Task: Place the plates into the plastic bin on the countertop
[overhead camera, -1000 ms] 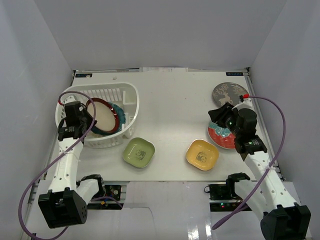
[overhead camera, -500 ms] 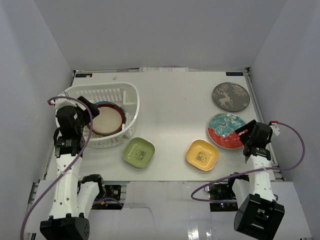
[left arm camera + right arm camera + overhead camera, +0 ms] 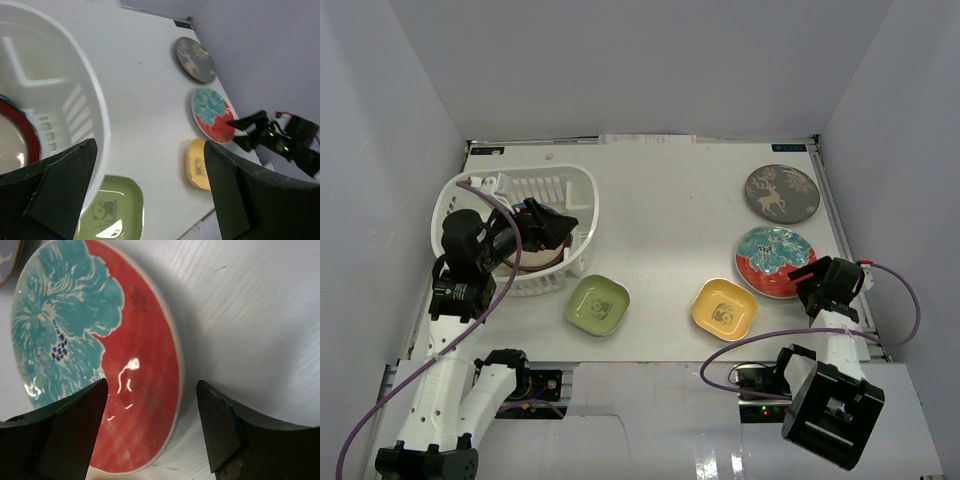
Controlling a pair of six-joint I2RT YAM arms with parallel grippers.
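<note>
One red-and-teal plate (image 3: 95,360) beside right claw (image 3: 151,390)

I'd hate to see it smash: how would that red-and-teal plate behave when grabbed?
The red-and-teal plate shows glossy highlights, so probably glazed and slippery. It looks rigid, likely ceramic, and might chip if dropped. Its thin rim lies low on the countertop, leaving little to grip.

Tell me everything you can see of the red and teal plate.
The red-and-teal plate is round, glossy, ceramic-looking: a teal flower pattern on one side, red on the other, a pale rim. It lies flat on the countertop near the right edge, apart from the grey deer plate. The open right gripper hovers at its edge, not holding it.
</note>
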